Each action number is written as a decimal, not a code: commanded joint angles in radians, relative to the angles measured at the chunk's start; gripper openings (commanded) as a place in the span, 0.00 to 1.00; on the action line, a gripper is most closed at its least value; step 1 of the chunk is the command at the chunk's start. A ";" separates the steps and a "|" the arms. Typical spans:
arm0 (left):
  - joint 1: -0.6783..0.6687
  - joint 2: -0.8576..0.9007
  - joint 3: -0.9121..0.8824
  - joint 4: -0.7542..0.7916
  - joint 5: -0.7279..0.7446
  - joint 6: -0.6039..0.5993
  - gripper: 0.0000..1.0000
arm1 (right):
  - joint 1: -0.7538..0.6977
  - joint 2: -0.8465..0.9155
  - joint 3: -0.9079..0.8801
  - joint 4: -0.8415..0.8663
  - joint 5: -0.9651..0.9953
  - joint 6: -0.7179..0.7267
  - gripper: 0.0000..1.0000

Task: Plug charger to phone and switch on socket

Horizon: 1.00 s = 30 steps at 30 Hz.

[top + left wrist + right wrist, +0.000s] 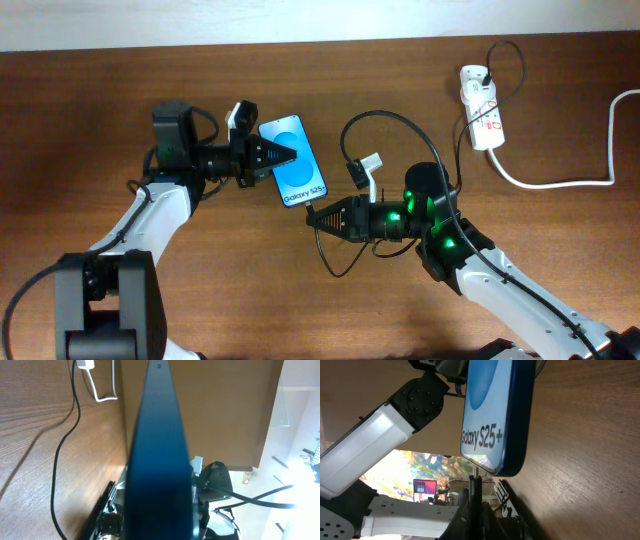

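Left gripper [279, 153]: jaws narrow, clamped on the phone [298, 172] at the middle of its long left side. The phone is held off the table [90, 80], its blue screen tilted up. In the left wrist view its dark edge runs straight out between the jaws.

Right gripper [318, 214]: jaws nearly closed, pinching the charger [476, 471] by its plug tip. The tip pokes out ahead of the jaws and meets the phone's lower short edge, just under the "Galaxy S25+" text. Cannot tell how far it is seated.

The black cable loops behind the right gripper toward the socket [482, 118], which lies well apart from both jaws. A white cord [560, 184] trails off from the socket.
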 commanded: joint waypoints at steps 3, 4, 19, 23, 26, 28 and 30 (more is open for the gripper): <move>0.001 -0.001 0.010 0.006 0.034 0.020 0.00 | 0.008 0.003 -0.006 0.006 0.008 -0.002 0.04; 0.001 -0.001 0.010 0.006 0.034 0.020 0.00 | 0.008 0.003 -0.006 0.006 0.008 0.016 0.04; 0.001 -0.001 0.010 0.006 0.034 0.021 0.00 | 0.008 0.003 -0.006 0.007 0.002 0.099 0.04; 0.000 -0.001 0.010 0.006 0.034 0.021 0.00 | 0.008 0.003 -0.006 0.007 0.001 0.106 0.04; 0.000 -0.001 0.010 0.006 0.035 0.021 0.00 | 0.008 0.003 -0.006 0.013 0.001 0.122 0.04; 0.000 -0.001 0.010 0.006 0.035 0.021 0.00 | 0.008 0.003 -0.006 0.015 0.001 0.122 0.04; 0.000 -0.001 0.010 0.006 0.037 0.026 0.00 | 0.008 0.003 -0.006 0.015 0.001 0.122 0.04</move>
